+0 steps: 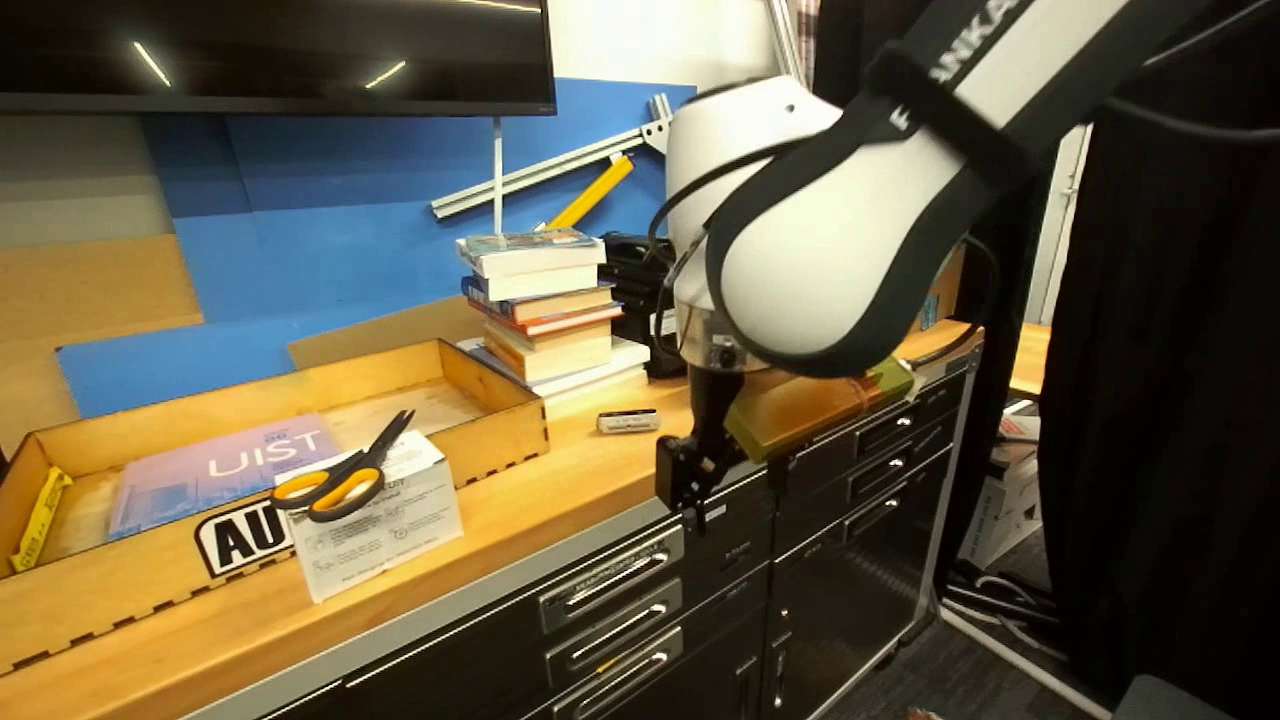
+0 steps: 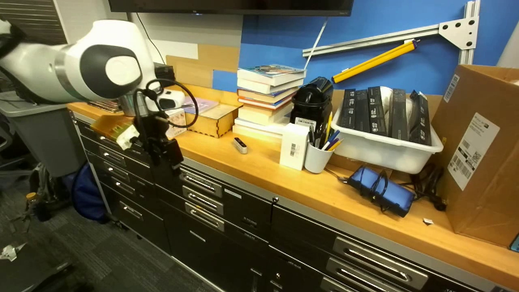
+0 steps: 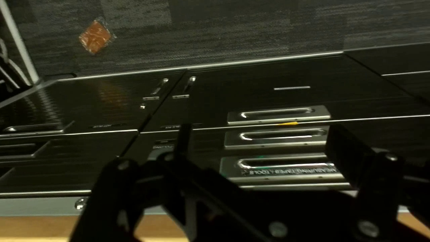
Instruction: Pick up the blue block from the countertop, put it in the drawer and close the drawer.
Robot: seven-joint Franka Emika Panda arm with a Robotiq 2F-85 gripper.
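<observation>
The blue block does not show clearly. A light-blue sliver point(image 2: 515, 243) is cut off by the right edge of an exterior view, and I cannot tell what it is. The countertop point(image 1: 575, 470) is light-brown wood, also seen in an exterior view point(image 2: 259, 172). Below it, the wide dark drawer point(image 1: 615, 580) with the silvery handle strip looks shut. It also shows in an exterior view point(image 2: 202, 180) and in the wrist view point(image 3: 284, 166). My gripper point(image 1: 692, 495) hangs in front of the countertop edge, above this drawer's handle. In the wrist view the gripper point(image 3: 258, 131) is open, with nothing between its fingers.
An amber-green slab point(image 1: 800, 410) juts out at the wrist. A small white device point(image 1: 628, 421) lies on the countertop. Stacked books point(image 2: 267, 97), a wooden tray point(image 1: 490, 440), a white box with scissors point(image 1: 385, 525), a pen cup point(image 2: 317, 158), a white bin point(image 2: 389, 152) and a cardboard box point(image 2: 478, 134) also stand there.
</observation>
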